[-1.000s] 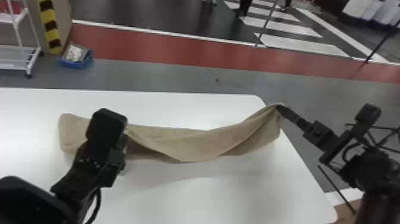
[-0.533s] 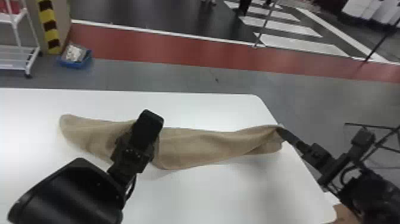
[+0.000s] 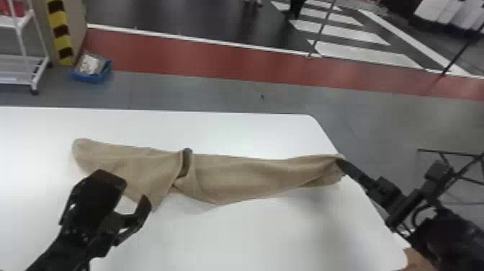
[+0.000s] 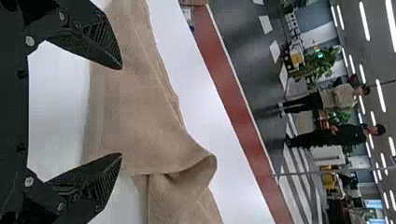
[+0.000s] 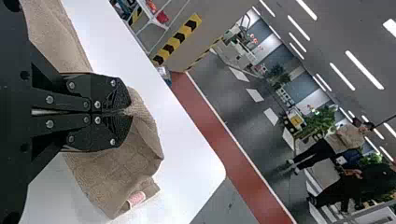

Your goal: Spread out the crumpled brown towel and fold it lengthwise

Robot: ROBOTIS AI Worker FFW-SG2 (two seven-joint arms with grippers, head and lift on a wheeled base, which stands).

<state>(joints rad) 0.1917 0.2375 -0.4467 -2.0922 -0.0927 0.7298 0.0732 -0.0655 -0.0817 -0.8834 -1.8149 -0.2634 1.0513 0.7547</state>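
- Far left, floor behind the table: one white rack (image 3: 21, 82), one post with a yellow and black striped band (image 3: 59, 32), one blue bin (image 3: 90, 77) with pale stuff in it.
- My left claw (image 3: 131, 191): at the near side of the towel's left part. Two fingers, spread wide. Can't tell if the tips touch the cloth.
- One brown towel (image 3: 245, 176) on one white table (image 3: 252, 234). Long axis runs left to right, roughly parallel to the far table edge. Left end is rounded and lies flat-ish; right end is at the table's right edge.
- Left of the towel's middle: one raised fold (image 3: 192, 167), crossing the long axis. Left of that fold, cloth comes to a point toward me, next to the left claw.
- Right of the fold: one long band, tapering toward the far right where it's gripped.
- My right claw (image 3: 338, 162): at the towel's right end, two fingers pressed together, pinching a bunch of cloth.
- Left wrist view: I get the gap between the left claw's (image 4: 122, 111) two tips, towel showing behind it, plus the loop of the fold from the side.
- Right wrist view: gathered cloth coming out past the right claw's (image 5: 130, 112) tips, a loose flap below the pinch, one pink patch (image 5: 137, 199) near that flap's edge.
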